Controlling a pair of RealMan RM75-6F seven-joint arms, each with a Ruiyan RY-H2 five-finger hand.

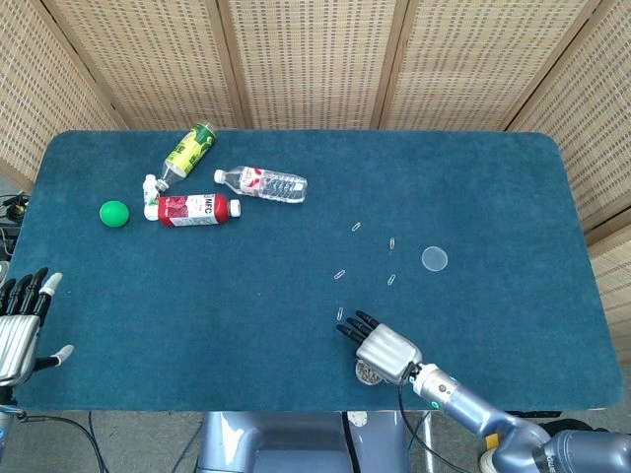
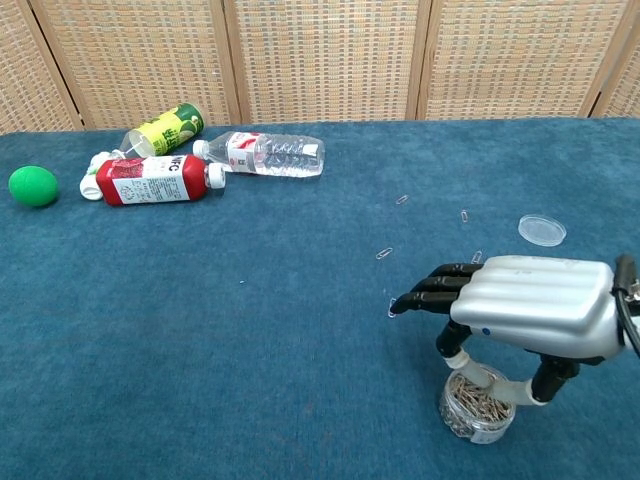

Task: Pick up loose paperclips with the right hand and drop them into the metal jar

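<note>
The small metal jar (image 2: 477, 405), full of paperclips, stands near the table's front edge; in the head view the jar (image 1: 368, 373) is mostly covered. My right hand (image 2: 520, 305) hovers directly over it, long fingers stretched forward. Thumb and one finger reach down into the jar's mouth, and no paperclip can be seen between them. Loose paperclips (image 2: 384, 253) lie scattered beyond the hand, one of them (image 1: 340, 313) at its fingertips (image 2: 405, 303). My left hand (image 1: 22, 320) rests at the front left edge, fingers apart, holding nothing.
The clear round lid (image 2: 541, 230) lies to the right of the clips. At the back left lie a red bottle (image 2: 150, 178), a clear water bottle (image 2: 262, 153), a yellow-green bottle (image 2: 165, 129) and a green ball (image 2: 34, 186).
</note>
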